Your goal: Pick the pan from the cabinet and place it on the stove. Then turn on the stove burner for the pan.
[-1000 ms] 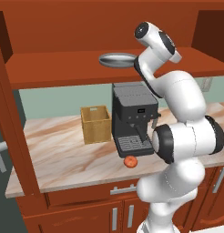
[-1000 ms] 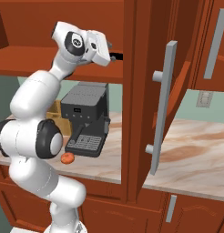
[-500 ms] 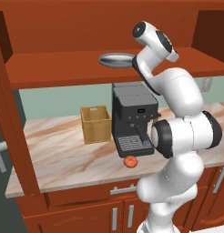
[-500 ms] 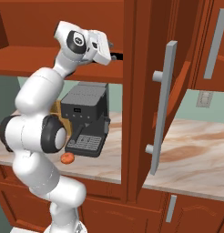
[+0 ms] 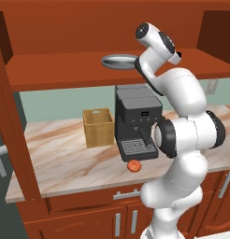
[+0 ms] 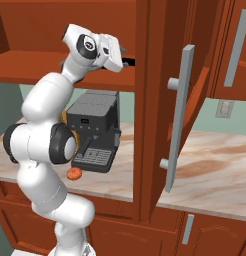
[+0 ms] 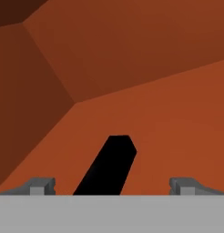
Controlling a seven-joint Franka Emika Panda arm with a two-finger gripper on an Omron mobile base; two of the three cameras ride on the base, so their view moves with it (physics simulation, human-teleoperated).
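Observation:
The pan lies flat on the shelf of the open cabinet, a shallow silver-grey dish. Its dark handle runs up between my two fingertips in the hand view, touching neither. My gripper is open, with the jaws wide on either side of the handle. From the right base view the gripper reaches into the cabinet at shelf height, just left of the open door with its long silver bar handle. The stove is out of view.
Under the shelf a dark coffee machine stands on the marble counter, with a wooden box to its left and a small red-orange fruit in front. The open door juts out to the arm's right.
The hand has edged slightly further into the cabinet and is still moving in. The jaws have stayed open and the pan has not moved.

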